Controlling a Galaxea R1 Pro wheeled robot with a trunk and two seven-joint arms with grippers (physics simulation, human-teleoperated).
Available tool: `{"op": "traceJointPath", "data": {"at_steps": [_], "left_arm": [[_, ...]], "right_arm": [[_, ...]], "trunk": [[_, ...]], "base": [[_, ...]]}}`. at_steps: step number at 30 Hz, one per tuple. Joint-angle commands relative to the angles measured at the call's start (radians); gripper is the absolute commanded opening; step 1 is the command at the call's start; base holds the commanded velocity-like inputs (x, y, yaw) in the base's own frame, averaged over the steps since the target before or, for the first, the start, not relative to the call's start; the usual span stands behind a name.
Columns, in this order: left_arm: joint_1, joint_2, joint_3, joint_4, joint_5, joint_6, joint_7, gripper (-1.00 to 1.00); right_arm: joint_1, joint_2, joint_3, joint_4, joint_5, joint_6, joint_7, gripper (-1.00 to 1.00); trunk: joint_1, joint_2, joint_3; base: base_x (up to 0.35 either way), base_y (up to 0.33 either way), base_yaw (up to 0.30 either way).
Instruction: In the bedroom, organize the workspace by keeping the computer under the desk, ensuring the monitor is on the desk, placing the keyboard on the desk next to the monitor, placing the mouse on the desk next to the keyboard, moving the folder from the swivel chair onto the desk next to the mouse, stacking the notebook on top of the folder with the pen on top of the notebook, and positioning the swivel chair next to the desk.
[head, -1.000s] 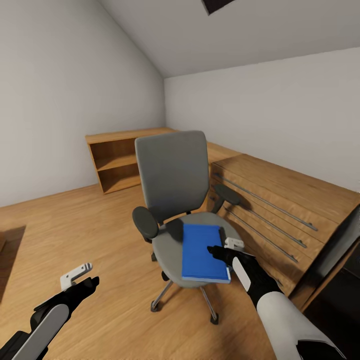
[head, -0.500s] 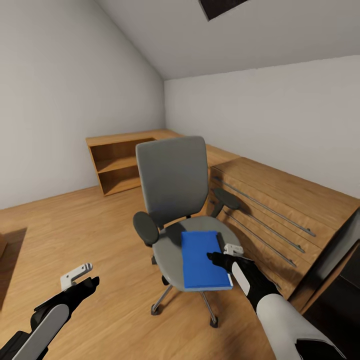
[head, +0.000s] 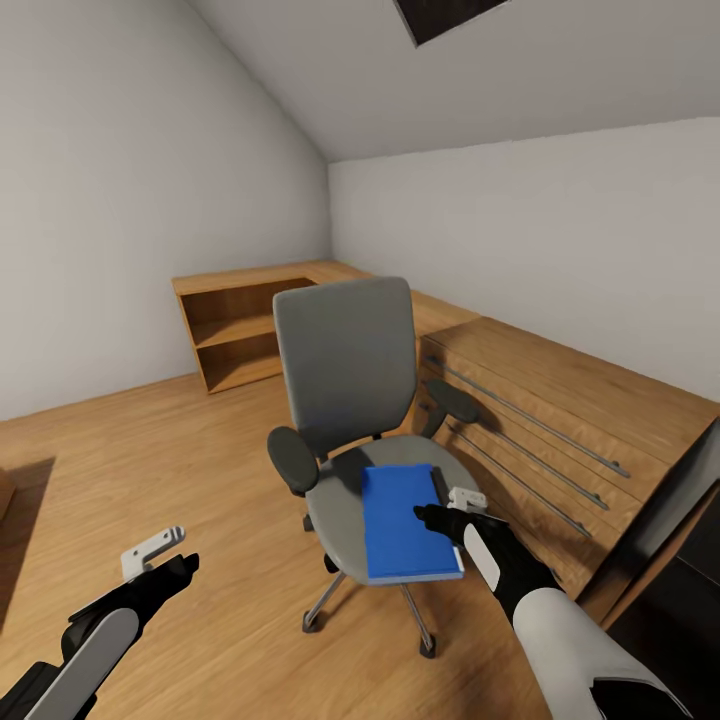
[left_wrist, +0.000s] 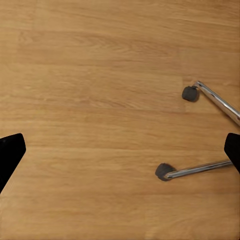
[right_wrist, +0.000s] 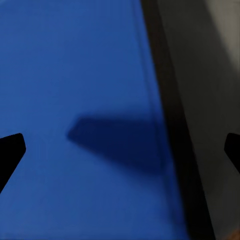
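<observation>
I see the blue folder (head: 405, 523) lying flat on the swivel chair (head: 350, 400) seat, dead ahead at twelve o'clock. My right gripper (head: 432, 518) hovers over its edge at one o'clock, jaws wide apart, holding nothing. My left gripper (head: 178, 566) hangs above the floor (left_wrist: 100, 100) at ten o'clock, jaws open, empty.

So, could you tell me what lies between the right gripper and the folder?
Nothing: in the right wrist view, the open right gripper faces the bare blue folder.
</observation>
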Motion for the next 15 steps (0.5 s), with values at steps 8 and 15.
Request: {"op": "traceJointPath", "data": {"at_steps": [8, 15], "left_arm": [[-0.001, 0.001, -0.002, 0.009, 0.005, 0.001, 0.007, 1.0], [-0.001, 0.0, -0.002, 0.012, 0.006, 0.001, 0.007, 1.0]], "right_arm": [[0.0, 0.0, -0.007, -0.004, -0.002, 0.004, 0.004, 1.0], [0.0, 0.0, -0.009, -0.021, -0.002, -0.001, 0.003, 1.0]], "trunk": [[0.0, 0.0, -0.001], [0.0, 0.0, -0.001]], "base": [[0.0, 0.0, 0.0], [0.0, 0.0, 0.0]]}}
